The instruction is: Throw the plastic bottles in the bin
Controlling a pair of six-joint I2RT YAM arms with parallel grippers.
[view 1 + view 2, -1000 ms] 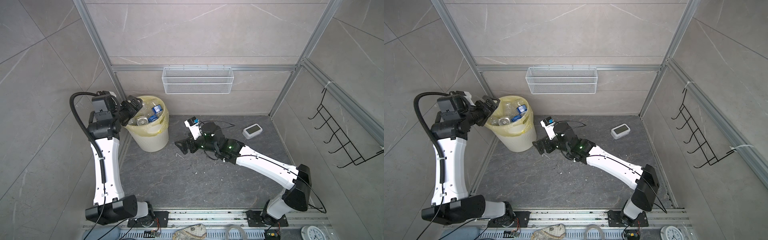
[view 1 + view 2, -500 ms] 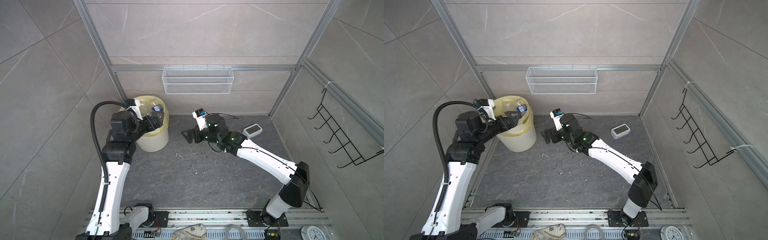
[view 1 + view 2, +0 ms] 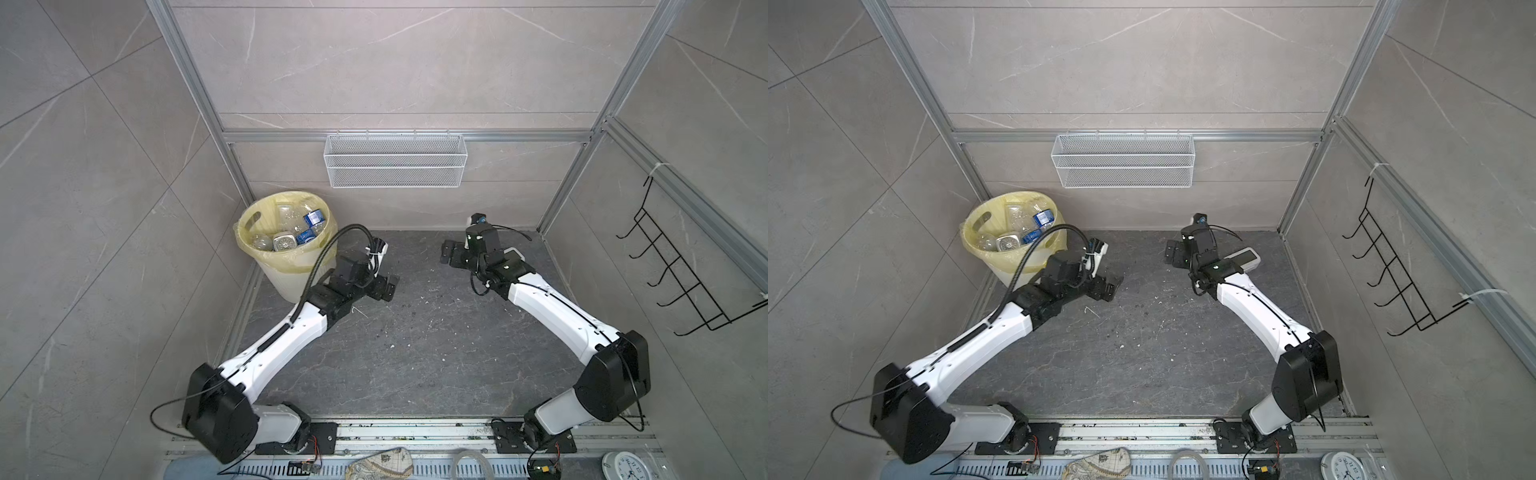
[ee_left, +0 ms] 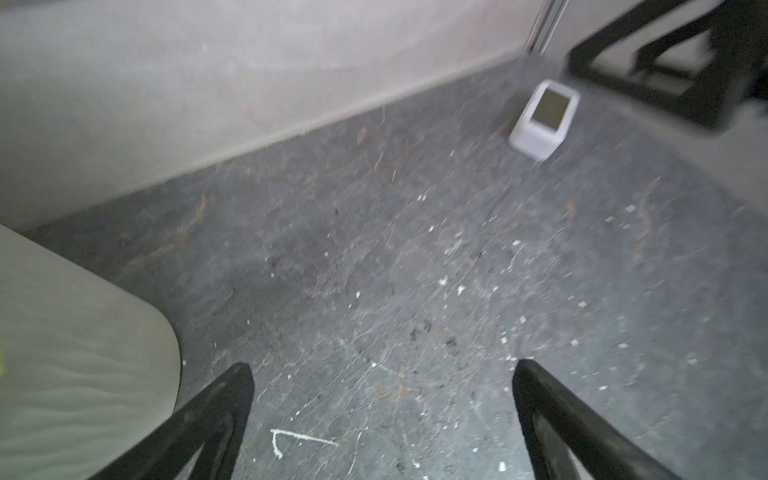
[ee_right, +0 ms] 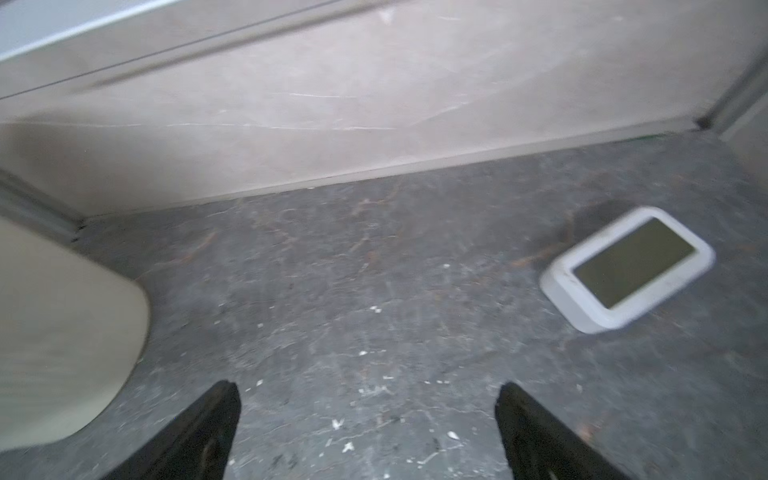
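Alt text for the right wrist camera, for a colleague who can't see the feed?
The right gripper stands open and empty above the dark speckled floor, no bottle in sight. A white digital clock lies face up ahead, short of the back wall, and the cream side of the bin shows at the frame's edge. The picture is blurred.

Bin [image 3: 284, 284]: cream plastic, ribbed wall, matt. Liner [image 3: 282, 262]: thin translucent yellow film, creased, slightly glossy. Plastic bottles [image 3: 312, 217]: clear glossy plastic with blue printed labels. Worktop [image 3: 415, 353]: dark grey stone-look slab, matt, veined, flecked with white specks. Walls [image 3: 395, 62]: smooth beige stone-look tile, satin finish. Wire mesh basket [image 3: 395, 176]: white-coated metal mesh. Digital clock [image 5: 631, 266]: smooth white plastic casing, dull grey-green screen. Left end effector [image 4: 380, 370] and right end effector [image 5: 368, 390]: matt black fingers. Arm links [image 3: 291, 336]: smooth white shells, slight sheen.
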